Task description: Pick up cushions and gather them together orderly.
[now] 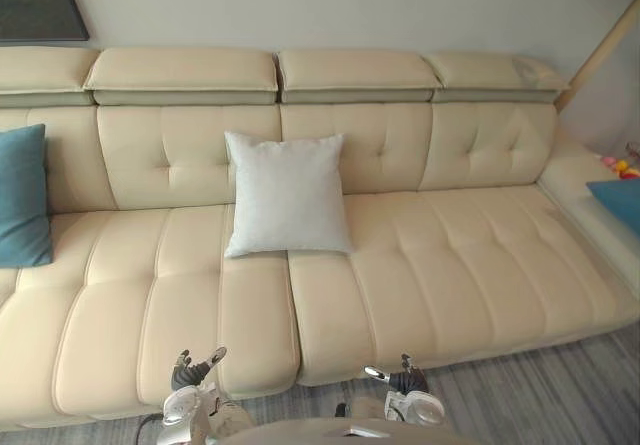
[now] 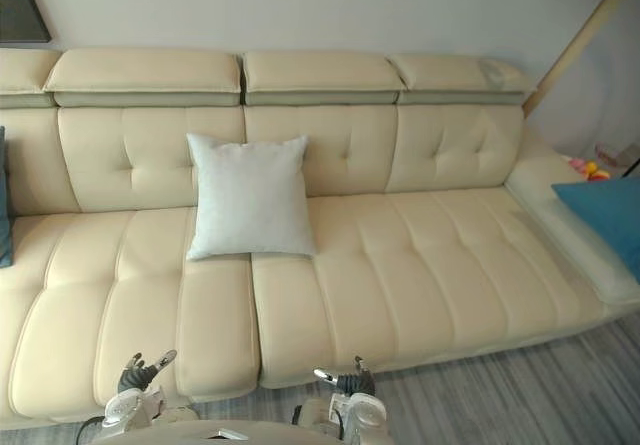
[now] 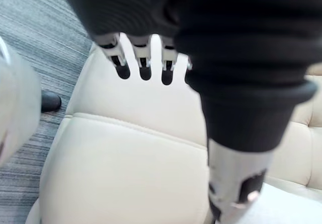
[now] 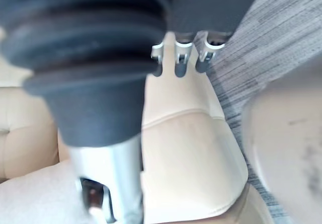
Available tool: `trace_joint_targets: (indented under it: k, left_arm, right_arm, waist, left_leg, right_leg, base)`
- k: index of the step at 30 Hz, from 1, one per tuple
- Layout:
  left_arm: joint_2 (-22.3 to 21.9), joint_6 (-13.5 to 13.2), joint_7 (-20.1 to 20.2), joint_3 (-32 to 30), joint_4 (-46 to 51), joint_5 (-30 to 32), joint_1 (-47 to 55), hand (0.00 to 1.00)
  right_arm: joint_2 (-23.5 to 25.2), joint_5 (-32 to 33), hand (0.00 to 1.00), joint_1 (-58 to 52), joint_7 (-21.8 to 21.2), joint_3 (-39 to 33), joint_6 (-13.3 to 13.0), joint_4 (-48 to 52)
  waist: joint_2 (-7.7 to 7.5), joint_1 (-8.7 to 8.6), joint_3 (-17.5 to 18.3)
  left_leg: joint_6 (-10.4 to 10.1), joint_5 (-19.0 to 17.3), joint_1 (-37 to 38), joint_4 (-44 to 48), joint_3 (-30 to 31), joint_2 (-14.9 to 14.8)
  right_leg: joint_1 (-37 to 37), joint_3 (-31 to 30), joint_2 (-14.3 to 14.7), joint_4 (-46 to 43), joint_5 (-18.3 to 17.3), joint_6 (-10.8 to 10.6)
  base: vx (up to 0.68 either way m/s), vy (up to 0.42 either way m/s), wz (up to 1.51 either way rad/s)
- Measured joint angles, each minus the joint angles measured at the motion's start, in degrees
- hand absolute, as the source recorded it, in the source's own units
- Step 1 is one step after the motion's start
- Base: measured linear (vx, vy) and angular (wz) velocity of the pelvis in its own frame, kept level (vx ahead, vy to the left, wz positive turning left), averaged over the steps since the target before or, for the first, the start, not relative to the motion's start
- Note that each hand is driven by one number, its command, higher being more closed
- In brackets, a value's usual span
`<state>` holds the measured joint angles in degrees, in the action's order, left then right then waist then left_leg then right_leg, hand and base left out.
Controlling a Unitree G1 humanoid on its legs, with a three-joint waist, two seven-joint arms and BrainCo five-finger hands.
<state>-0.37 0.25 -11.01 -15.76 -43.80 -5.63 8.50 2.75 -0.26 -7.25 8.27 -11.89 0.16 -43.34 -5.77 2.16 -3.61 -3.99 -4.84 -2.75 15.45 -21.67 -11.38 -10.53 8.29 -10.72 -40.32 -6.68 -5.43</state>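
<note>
A white square cushion [image 1: 286, 195] leans upright against the backrest at the middle of the cream sofa [image 1: 450, 255]. A blue cushion [image 1: 20, 197] stands at the sofa's far left, and another blue cushion [image 2: 605, 217] lies on the right armrest. My left hand [image 1: 192, 372] hangs low in front of the sofa's front edge, fingers relaxed and holding nothing. My right hand [image 1: 400, 378] is at the same height to the right, also open and holding nothing. Both wrist views look past straight fingers [image 3: 143, 65] onto the seat pads.
Grey striped floor [image 1: 560, 395] runs in front of the sofa. A dark picture frame [image 1: 38, 3] hangs on the wall at upper left. A wooden pole [image 1: 605, 50] leans at the right, with small colourful toys [image 1: 618, 165] beside it.
</note>
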Motion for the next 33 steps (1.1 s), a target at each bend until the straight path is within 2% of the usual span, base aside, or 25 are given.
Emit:
trace_joint_targets:
  k: [1,2,3,4,5,6,7,8,9,10,13,15,16,17,18,19,20,21,22,24,26,28,30,33]
  left_arm:
    - [-0.2,0.5,0.0,0.1,-0.9,0.0,-0.4,0.00]
    - [-0.6,0.7,0.0,0.2,-1.2,0.0,-0.5,0.00]
    - [-1.4,0.4,-0.1,-0.1,-1.0,-0.4,0.0,0.00]
    - [-0.5,0.5,-0.4,-0.1,-0.8,-0.5,-0.3,0.00]
    - [0.3,0.5,-0.6,0.2,-0.9,-0.8,-0.4,0.00]
    - [0.9,0.6,-1.0,0.2,-1.1,-1.0,-1.2,0.00]
    - [0.8,0.6,-1.4,0.8,-1.3,-1.7,-1.9,0.00]
    - [0.7,0.6,-1.5,1.2,-1.5,-2.1,-2.2,0.00]
    - [0.0,0.6,-1.5,2.9,-1.7,-3.3,-2.6,0.00]
    - [-0.3,0.6,-1.5,4.0,-1.7,-3.9,-2.4,0.00]
    - [-0.7,0.6,-1.5,5.1,-1.7,-4.2,-1.2,0.00]
    - [-0.6,0.6,-1.4,6.2,-1.7,-4.1,-0.2,0.00]
    - [-0.2,0.7,-1.4,6.7,-1.7,-4.1,0.0,0.00]
    - [0.7,0.6,-1.2,6.4,-1.7,-3.0,-0.3,0.00]
    - [0.7,0.6,-1.2,6.1,-1.8,-3.0,-0.3,0.00]
    - [0.4,0.6,-1.2,5.6,-1.9,-2.7,0.0,0.00]
    - [0.1,0.6,-1.2,5.4,-2.5,-1.8,0.5,0.00]
    - [-0.1,0.6,-1.1,5.2,-2.9,-1.4,0.7,0.00]
    - [-0.2,0.7,-0.8,4.1,-3.3,-1.4,0.7,0.00]
    - [0.4,0.7,-0.8,3.8,-3.8,-1.1,1.2,0.00]
    - [1.5,1.1,-0.7,4.8,-4.9,-0.1,1.1,0.00]
    - [1.7,1.2,-0.7,5.5,-5.6,1.5,0.5,0.00]
    - [2.3,1.3,-0.7,6.0,-7.4,2.7,-0.5,0.00]
    - [2.2,1.8,0.3,7.2,-8.7,3.7,-1.2,0.00]
  right_arm:
    - [-1.1,-0.1,0.00,1.3,0.0,-0.1,0.0,-0.7]
    - [-1.9,-0.1,0.00,1.5,0.1,-0.2,0.1,-1.2]
    - [-3.4,-0.2,0.00,3.4,0.6,-0.8,0.1,-2.5]
    - [-3.1,-0.2,0.00,4.2,0.6,-0.3,0.1,-3.0]
    - [-3.1,-0.2,0.00,5.3,0.5,0.3,0.2,-3.8]
    - [-3.4,-0.2,0.00,7.0,0.6,0.5,0.2,-4.9]
    - [-3.6,-0.2,0.00,8.9,0.7,0.9,0.3,-4.8]
    - [-3.8,-0.2,0.00,9.4,0.8,0.9,0.3,-4.8]
    - [-4.5,-0.1,0.00,9.4,1.0,0.9,0.3,-4.9]
    - [-4.7,-0.1,0.00,8.5,1.2,0.9,0.3,-4.9]
    - [-5.3,0.0,0.00,6.9,1.3,1.0,0.3,-4.9]
    - [-5.6,0.0,0.00,6.0,1.9,0.7,0.3,-4.9]
    - [-5.4,0.0,0.00,5.7,2.2,0.1,0.2,-5.1]
    - [-5.2,0.0,0.00,5.8,2.2,-0.8,0.1,-6.4]
    - [-5.4,0.0,0.00,6.1,2.2,-1.0,0.1,-7.2]
    - [-5.9,0.0,0.00,5.9,2.2,-2.4,0.2,-7.8]
    - [-6.2,0.0,0.00,5.1,2.2,-3.0,0.2,-7.8]
    - [-6.4,0.0,0.00,4.8,2.2,-3.0,0.2,-7.8]
    - [-6.4,0.0,0.00,4.5,2.2,-3.6,0.4,-9.0]
    - [-4.7,0.0,0.00,3.6,1.8,-4.7,1.5,-11.4]
    - [-4.2,0.2,0.00,3.0,1.7,-6.9,2.0,-11.9]
    - [-4.4,0.3,0.00,2.7,1.7,-7.9,2.1,-12.1]
    - [-4.7,0.8,0.00,2.5,1.8,-9.6,2.3,-12.7]
    - [-5.6,1.0,0.00,2.4,1.8,-11.6,2.4,-14.1]
  waist:
    - [0.48,0.72,0.1]
    - [1.62,1.24,0.7]
    - [3.74,1.94,1.1]
    - [2.57,1.66,1.3]
    - [1.51,1.78,1.0]
    - [1.24,2.19,0.3]
    - [2.20,2.38,-0.3]
    - [2.63,2.12,-0.6]
    - [4.41,1.09,-1.7]
    - [5.25,0.92,-2.3]
    - [6.40,0.71,-2.8]
    - [7.04,0.39,-3.2]
    - [6.06,0.24,-3.2]
    - [4.65,0.25,-4.1]
    - [4.44,0.27,-4.2]
    - [4.67,0.26,-4.1]
    - [6.06,0.06,-4.1]
    - [6.73,0.01,-4.0]
    - [6.49,0.14,-4.2]
    - [5.26,-0.10,-2.5]
    - [4.16,-1.32,-1.4]
    - [4.29,-1.96,-1.3]
    - [4.42,-2.51,-1.2]
    - [5.83,-2.68,-0.8]
  left_leg:
    - [0.5,-0.4,-1.2,-2.9,4.2,2.7]
    - [1.0,-0.1,-1.5,-4.8,6.2,4.3]
    - [3.4,3.9,-2.4,-7.9,7.1,4.6]
    - [3.8,5.5,-3.0,-7.9,6.4,5.9]
    - [3.8,5.8,-4.3,-7.6,5.8,6.6]
    - [3.5,6.3,-5.8,-7.0,5.1,6.2]
    - [3.3,7.3,-7.8,-6.5,4.9,5.7]
    - [3.2,7.8,-8.2,-6.4,5.4,5.6]
    - [3.0,8.7,-8.1,-6.4,7.1,4.9]
    - [2.6,9.2,-7.4,-6.9,8.1,4.7]
    - [1.6,11.0,-5.6,-9.9,8.7,4.4]
    - [0.0,12.1,-4.2,-13.4,9.4,4.4]
    - [-1.4,11.0,-4.6,-13.3,9.6,4.8]
    - [1.2,8.8,-7.1,-4.1,10.6,6.0]
    - [2.3,7.5,-7.3,0.2,10.9,6.5]
    - [2.8,1.9,-5.9,7.0,11.0,7.3]
    - [0.9,-3.3,-3.0,6.9,12.4,6.8]
    - [0.3,-5.1,-1.8,5.5,13.4,6.7]
    - [0.0,-6.3,-0.6,4.0,12.9,7.1]
    - [-0.1,-6.3,1.1,-1.3,9.6,8.6]
    - [0.0,-4.8,3.0,-6.9,8.4,10.2]
    - [0.3,-2.9,4.0,-9.5,8.4,10.8]
    - [0.5,-1.5,5.9,-10.8,8.2,10.7]
    - [1.3,-0.6,7.9,-11.4,6.5,10.2]
  right_leg:
    - [0.9,0.3,1.0,4.9,0.5,-0.1]
    - [2.4,-0.7,1.8,10.4,0.8,-0.6]
    - [4.8,-2.6,3.0,9.6,-2.1,0.7]
    - [6.2,-3.1,2.1,10.1,-3.1,-0.1]
    - [8.5,-3.4,1.7,15.7,-5.0,-0.6]
    - [9.8,-2.9,2.2,21.3,-5.4,-0.7]
    - [11.1,-2.6,3.1,27.7,-5.1,-0.4]
    - [11.7,-2.4,3.3,28.9,-5.0,-0.5]
    - [13.1,-1.1,4.1,29.9,-4.0,-0.1]
    - [13.7,-0.6,4.6,30.2,-4.0,0.0]
    - [13.9,-0.2,5.3,29.6,-4.0,0.6]
    - [13.3,0.0,5.9,28.8,-3.4,1.3]
    - [12.5,-0.1,4.7,29.3,-2.4,1.9]
    - [11.1,-0.8,3.0,28.8,-1.8,1.7]
    - [10.9,-1.5,2.5,28.6,-1.6,1.5]
    - [10.5,-3.4,1.6,28.6,-1.1,0.9]
    - [10.3,-5.3,2.5,29.0,-0.7,0.6]
    - [10.2,-6.2,3.2,29.1,-0.5,0.4]
    - [9.8,-8.4,3.3,29.2,-0.3,0.0]
    - [9.3,-10.4,2.5,31.4,1.8,0.4]
    - [9.7,-10.7,2.7,34.9,3.8,2.0]
    - [10.4,-10.7,2.5,36.9,5.2,2.0]
    - [11.3,-10.7,2.8,37.3,5.7,0.9]
    - [11.9,-12.0,4.0,38.3,6.4,0.2]
  base:
    - [-0.07,-0.026,-0.13]
    - [-0.10,0.129,-0.48]
    - [-0.09,0.089,-0.41]
    - [-0.05,0.020,-0.48]
    - [-0.09,-0.124,-0.32]
    - [-0.16,-0.110,-0.45]
    - [-0.24,-0.106,-0.32]
    - [-0.28,-0.076,0.11]
    - [-0.24,-0.058,0.38]
    - [-0.26,-0.039,0.37]
    - [-0.25,-0.016,0.06]
    - [-0.26,0.017,-0.02]
    - [-0.16,0.083,-0.14]
    - [-0.15,0.096,-0.24]
    - [-0.14,0.102,-0.48]
    - [-0.14,0.137,-0.68]
    - [-0.14,0.169,-0.73]
    - [-0.12,0.216,-0.77]
    - [-0.11,0.176,-0.87]
    - [-0.06,0.114,-0.81]
    - [0.03,0.084,-0.49]
    - [0.05,0.025,-0.16]
    - [0.10,-0.013,-0.07]
    - [0.13,-0.044,-0.34]
